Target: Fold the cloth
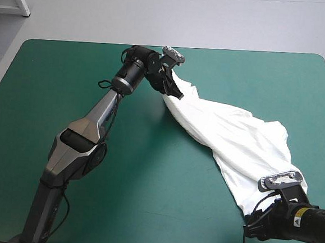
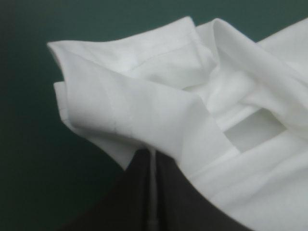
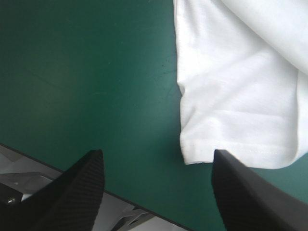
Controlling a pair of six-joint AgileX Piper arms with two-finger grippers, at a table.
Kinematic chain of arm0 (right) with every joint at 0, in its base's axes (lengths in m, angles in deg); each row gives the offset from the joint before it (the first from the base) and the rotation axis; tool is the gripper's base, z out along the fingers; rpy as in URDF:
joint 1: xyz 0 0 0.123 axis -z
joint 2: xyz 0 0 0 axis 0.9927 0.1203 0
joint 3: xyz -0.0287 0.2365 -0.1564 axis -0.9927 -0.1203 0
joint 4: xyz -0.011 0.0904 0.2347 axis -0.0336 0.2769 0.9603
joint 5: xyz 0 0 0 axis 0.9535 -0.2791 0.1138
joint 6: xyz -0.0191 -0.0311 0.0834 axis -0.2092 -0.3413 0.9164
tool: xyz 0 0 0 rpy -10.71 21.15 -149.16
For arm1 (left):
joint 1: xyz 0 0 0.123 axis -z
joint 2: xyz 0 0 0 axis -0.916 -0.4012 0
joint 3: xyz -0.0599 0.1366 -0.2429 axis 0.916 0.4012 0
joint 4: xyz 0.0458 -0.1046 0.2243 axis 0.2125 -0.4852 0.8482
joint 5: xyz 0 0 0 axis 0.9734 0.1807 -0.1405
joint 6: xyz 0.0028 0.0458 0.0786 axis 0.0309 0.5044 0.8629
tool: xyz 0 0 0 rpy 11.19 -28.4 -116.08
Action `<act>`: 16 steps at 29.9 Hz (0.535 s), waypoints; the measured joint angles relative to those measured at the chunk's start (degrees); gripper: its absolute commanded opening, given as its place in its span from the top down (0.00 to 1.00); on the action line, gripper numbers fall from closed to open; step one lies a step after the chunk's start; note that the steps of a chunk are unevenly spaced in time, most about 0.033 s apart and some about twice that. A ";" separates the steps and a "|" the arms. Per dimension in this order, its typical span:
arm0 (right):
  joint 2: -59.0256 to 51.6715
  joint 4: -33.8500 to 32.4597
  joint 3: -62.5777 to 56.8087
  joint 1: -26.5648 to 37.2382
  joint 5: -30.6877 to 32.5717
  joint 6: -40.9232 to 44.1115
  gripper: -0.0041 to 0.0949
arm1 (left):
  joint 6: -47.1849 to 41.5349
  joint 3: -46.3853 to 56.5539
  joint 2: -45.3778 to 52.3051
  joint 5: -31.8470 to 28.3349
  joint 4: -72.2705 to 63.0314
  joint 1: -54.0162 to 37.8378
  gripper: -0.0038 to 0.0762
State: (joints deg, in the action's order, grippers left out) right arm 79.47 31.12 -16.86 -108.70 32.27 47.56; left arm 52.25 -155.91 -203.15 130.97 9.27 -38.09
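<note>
The white T-shirt point(image 1: 234, 138) lies pulled into a long diagonal band, from the far middle of the table toward the near right corner. My left gripper point(image 1: 175, 92) is at its far end, shut on a bunched, folded part of the T-shirt point(image 2: 144, 106); in the left wrist view its fingers meet in an arch at the left gripper point(image 2: 151, 156). My right gripper point(image 1: 259, 218) is well above the table at the near end and stands open point(image 3: 157, 155). The hemmed corner of the T-shirt point(image 3: 231, 96) lies just ahead of one fingertip, not between the fingers.
Bare teal-green cover point(image 1: 146, 182) spreads left of the shirt and across the near middle. The table's near edge point(image 3: 120, 202) runs close under my right gripper.
</note>
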 measured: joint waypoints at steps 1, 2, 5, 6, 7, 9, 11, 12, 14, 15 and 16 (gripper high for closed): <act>0.82 -0.38 0.00 0.00 0.00 -0.31 0.35 | -0.36 -0.14 0.88 0.47 1.04 0.00 0.93; 1.66 -0.64 0.00 0.00 0.00 -0.83 0.35 | -0.73 -0.25 1.65 0.78 2.06 0.00 0.93; 3.89 -1.35 0.00 0.00 -0.12 -1.80 0.35 | -2.09 -0.25 3.40 0.78 5.12 0.00 0.93; 4.66 -1.60 0.00 0.00 -0.18 -2.08 0.35 | -2.48 -0.25 3.85 0.78 6.11 0.00 0.93; 5.44 -1.92 0.00 0.00 -0.18 -2.33 0.35 | -2.72 -0.25 4.32 0.78 6.90 0.00 0.93; 6.85 -2.23 0.00 0.00 -0.30 -2.77 0.35 | -3.24 -0.25 5.20 0.78 8.95 0.00 0.93; 8.33 -2.30 0.00 0.00 -0.43 -3.53 0.35 | -3.38 -0.25 5.85 0.78 10.28 0.00 0.93; 8.90 -2.23 0.00 0.00 -0.48 -3.81 0.35 | -3.38 -0.25 6.21 0.78 10.53 0.00 0.93; 10.33 -1.45 -0.13 0.00 -0.71 -4.51 0.35 | -3.42 -0.25 6.56 0.78 10.88 0.00 0.93; 11.06 -1.00 -0.43 0.00 -0.85 -4.82 0.35 | -3.48 -0.25 6.67 0.78 10.94 0.00 0.93; 11.79 -0.30 -0.90 0.00 -0.92 -5.41 0.35 | -3.49 -0.25 6.67 0.78 10.88 0.00 0.93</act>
State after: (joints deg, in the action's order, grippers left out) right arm 91.26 30.81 -17.76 -108.70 31.34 42.16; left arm 48.76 -156.16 -196.48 131.75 20.15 -38.09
